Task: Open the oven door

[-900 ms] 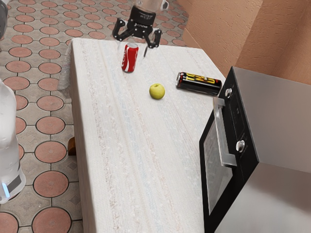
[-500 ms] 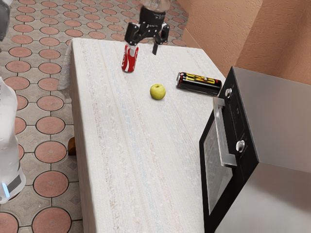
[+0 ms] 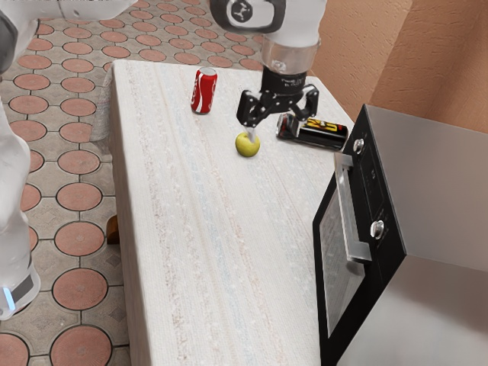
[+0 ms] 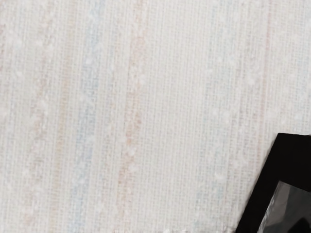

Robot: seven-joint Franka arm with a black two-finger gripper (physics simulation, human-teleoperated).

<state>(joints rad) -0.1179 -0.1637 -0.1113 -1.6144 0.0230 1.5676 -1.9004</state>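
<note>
Where the exterior view's left begins, floor (image 3: 79, 238) shows round reddish tiles set in grey. Next, tabletop (image 3: 206, 267) under pale woven cloth, faint blue and rust stripes. Red can (image 3: 203, 91) upright toward far end; green-yellow apple (image 3: 245, 145) nearer. Gripper (image 3: 282, 127) above cloth, fingers well spread, empty. Dark can (image 3: 324, 135) on its side. At right, oven (image 3: 450, 168), oven door (image 3: 329, 244) closed; orange-brown textured wall (image 3: 366, 46) beyond.

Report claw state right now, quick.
Claw: open, holding nothing, clear of the black glass-fronted oven's long silver bar handle.
</note>
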